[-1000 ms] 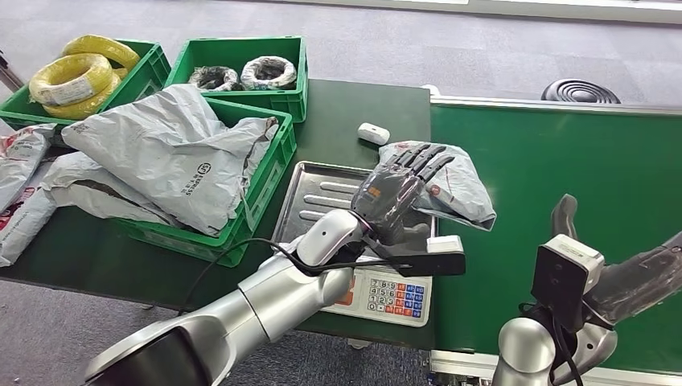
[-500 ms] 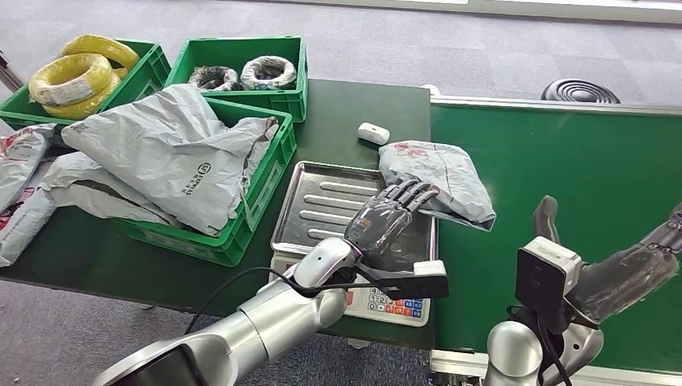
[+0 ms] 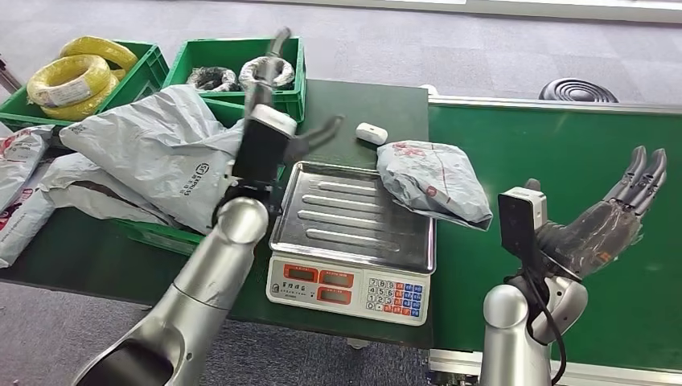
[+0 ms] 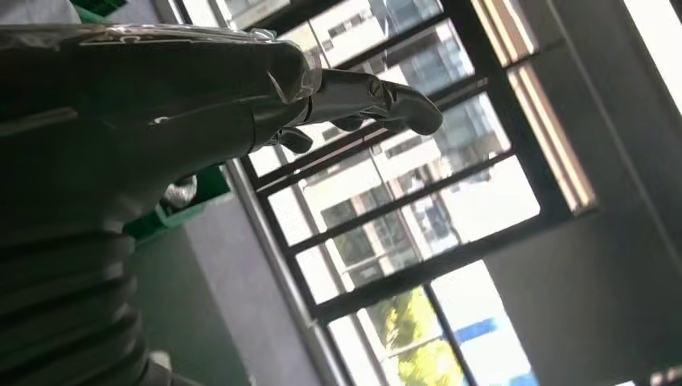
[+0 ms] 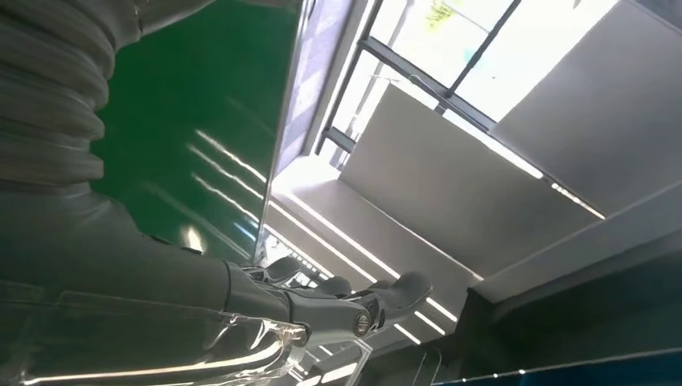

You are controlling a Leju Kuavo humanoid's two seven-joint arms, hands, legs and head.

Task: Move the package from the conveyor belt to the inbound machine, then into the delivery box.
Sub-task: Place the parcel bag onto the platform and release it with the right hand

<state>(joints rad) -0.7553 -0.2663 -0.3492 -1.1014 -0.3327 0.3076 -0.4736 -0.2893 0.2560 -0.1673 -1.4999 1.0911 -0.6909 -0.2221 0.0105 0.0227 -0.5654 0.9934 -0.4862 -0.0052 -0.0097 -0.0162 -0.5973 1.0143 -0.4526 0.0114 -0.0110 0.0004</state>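
Head view: left hand (image 3: 277, 96) had lifted off the package (image 3: 434, 178), now left of it; fingers spread, empty.

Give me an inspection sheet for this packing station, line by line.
Surface: dark green table beside a bright green conveyor belt.
Job's things: crumpled grey plastic mailer package lying across the belt edge and the corner of the steel-trayed weighing scale; green plastic crate heaped with grey mailers.
Clutter: small white device; two green bins of coiled yellow and wrapped cable.
Hands: left robot hand raised, holding nothing; right robot hand open above the belt.
Cables: black cable at the right wrist.
Surroundings: grey carpet floor; windows in the wrist views.
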